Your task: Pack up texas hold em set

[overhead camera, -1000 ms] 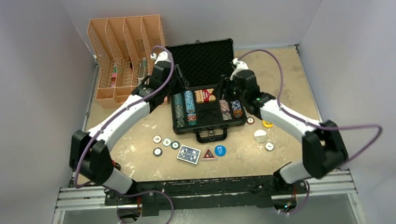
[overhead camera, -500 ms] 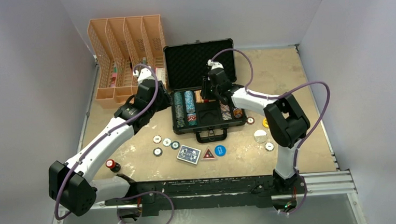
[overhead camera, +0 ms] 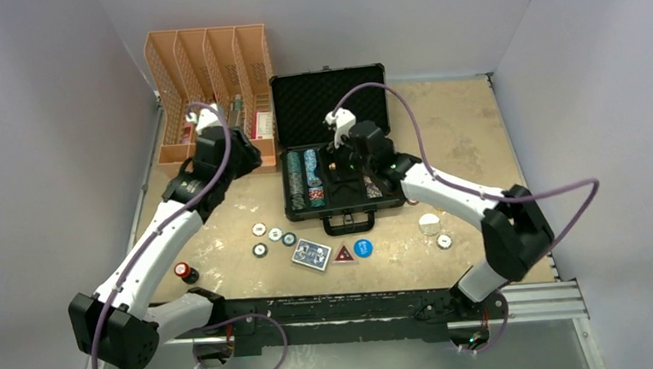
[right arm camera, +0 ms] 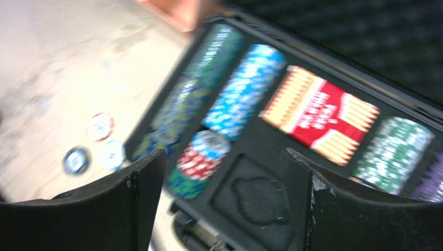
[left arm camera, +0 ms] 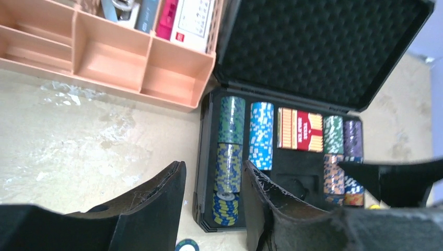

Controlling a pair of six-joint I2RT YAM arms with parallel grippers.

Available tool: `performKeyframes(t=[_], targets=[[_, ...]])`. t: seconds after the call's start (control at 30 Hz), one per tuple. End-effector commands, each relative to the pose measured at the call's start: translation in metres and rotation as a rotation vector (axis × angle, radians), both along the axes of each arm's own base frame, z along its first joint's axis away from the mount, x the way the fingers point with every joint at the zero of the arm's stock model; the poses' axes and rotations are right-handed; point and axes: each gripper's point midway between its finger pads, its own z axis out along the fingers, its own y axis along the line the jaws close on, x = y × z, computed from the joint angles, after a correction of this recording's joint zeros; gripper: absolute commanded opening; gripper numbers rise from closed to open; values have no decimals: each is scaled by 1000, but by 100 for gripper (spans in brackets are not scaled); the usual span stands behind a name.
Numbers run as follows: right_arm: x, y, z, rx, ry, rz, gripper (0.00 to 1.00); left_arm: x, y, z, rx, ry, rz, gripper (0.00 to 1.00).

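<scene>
Blue deck [overhead camera: 311, 254] at 6 o'clock of case [overhead camera: 301, 105] looks light, stiff, slick, lying flat: pinch across long edges; L fingers [left arm camera: 156, 204] half-open, R fingers [right arm camera: 141, 198] wide, both empty.

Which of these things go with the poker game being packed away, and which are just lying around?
Part of the job: black case, chip rows inside it, red card deck, blue card deck, loose chips, blue button disc.
Just lying about: orange file organiser, small red-and-black bottle.
</scene>
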Motion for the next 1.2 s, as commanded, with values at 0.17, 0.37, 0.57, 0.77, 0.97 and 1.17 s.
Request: performKeyframes(t=[0.17, 0.37, 0.57, 0.77, 0.97, 1.17], targets=[[-118, 57, 7, -7, -59, 378, 95, 8, 15, 69, -74, -163, -40, 47], [-155, 49, -29, -151, 24, 370, 98, 9, 21, 72, -80, -171, 5, 49], [-184, 40, -76, -318, 117, 406, 99, 5, 46, 68, -63, -159, 153, 61], [-194, 56, -91, -358, 128, 487, 100, 5, 49, 66, -66, -158, 173, 66], [-198, 70, -107, -367, 150, 550, 98, 8, 39, 63, -84, -145, 131, 66], [-195, 73, -122, -402, 133, 593, 87, 5, 40, 64, -84, -151, 128, 66]])
